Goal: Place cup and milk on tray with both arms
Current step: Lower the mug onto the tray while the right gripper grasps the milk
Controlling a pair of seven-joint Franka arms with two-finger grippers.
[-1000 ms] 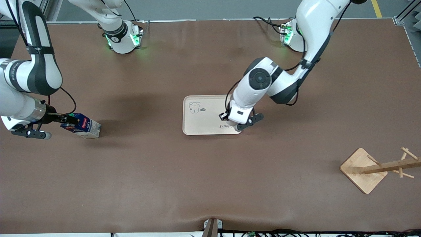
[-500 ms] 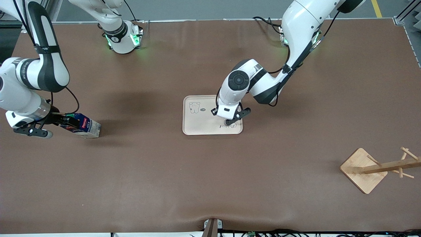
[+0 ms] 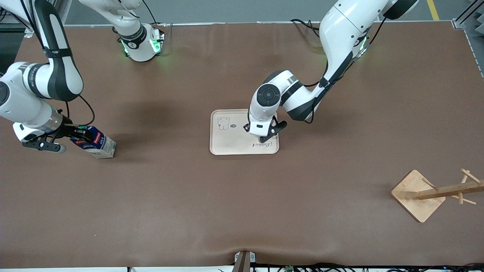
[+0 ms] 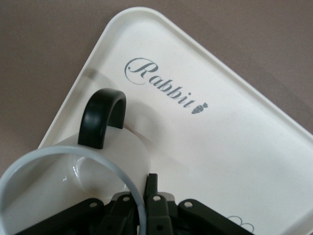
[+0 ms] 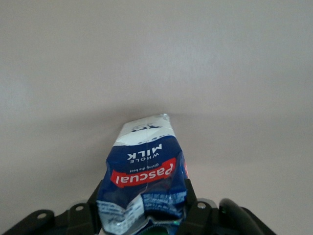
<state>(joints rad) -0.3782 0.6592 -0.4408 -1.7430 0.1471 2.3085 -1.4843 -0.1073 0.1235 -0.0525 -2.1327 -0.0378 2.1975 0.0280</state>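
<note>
Since a second ago both arms have shifted: left gripper (image 3: 263, 133) moved inward over the tray (image 3: 230, 141); right gripper (image 3: 77, 132) closing on the milk (image 3: 94, 141). We note the bench (image 3: 242, 207), then the tray mid-bench. Left gripper pinches the cup (image 4: 73, 171) rim, cup over the tray's "Rabbit" corner. Milk stands upright at the right arm's end, being clamped at its cap end.

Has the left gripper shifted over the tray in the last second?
Yes. The left gripper, shut on the cup's rim, has moved from the tray's edge inward, toward the bear drawing.
</note>
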